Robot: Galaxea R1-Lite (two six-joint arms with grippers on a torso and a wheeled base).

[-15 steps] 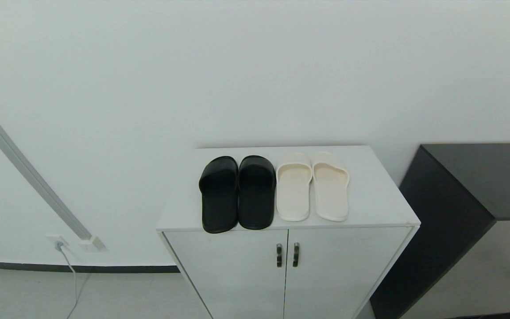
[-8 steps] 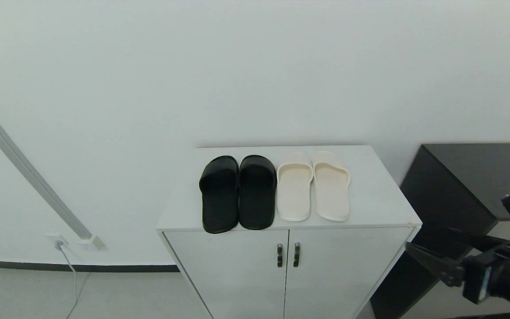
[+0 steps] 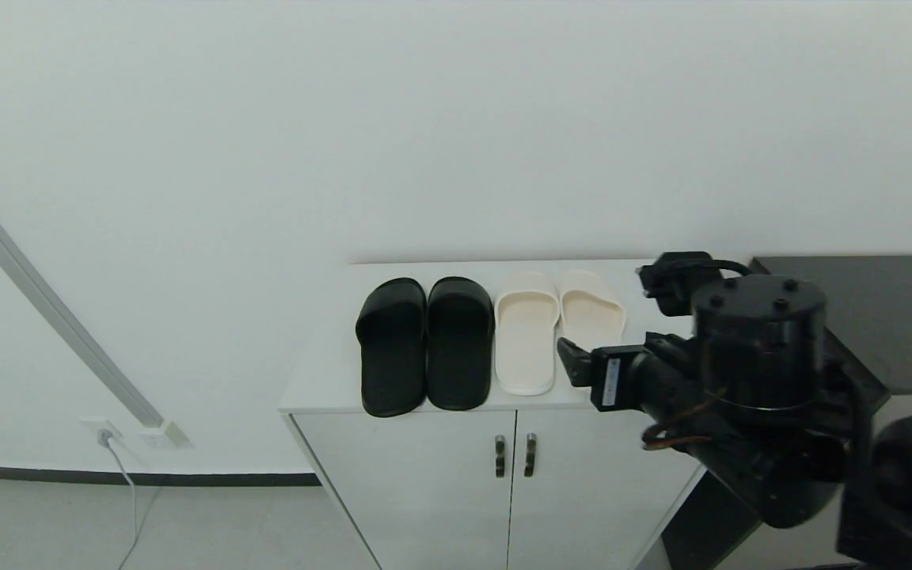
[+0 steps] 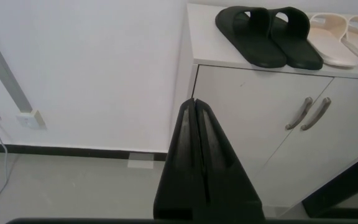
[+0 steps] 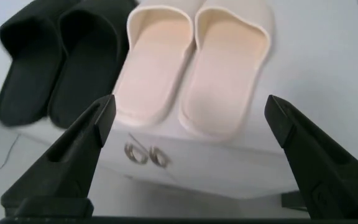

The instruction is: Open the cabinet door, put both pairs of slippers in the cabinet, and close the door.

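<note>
Right gripper spread wide, poised over the cream slippers near the front edge of the cabinet. Left gripper pressed together, low and apart from the cabinet. Looks barely begun: doors shut, black slippers beside the cream pair on top. Leaves opening a door, stowing both pairs, closing.

We see matt, rubbery black slippers, smooth matt cream slippers, a smooth white laminate-looking cabinet and glossy metal handles.
</note>
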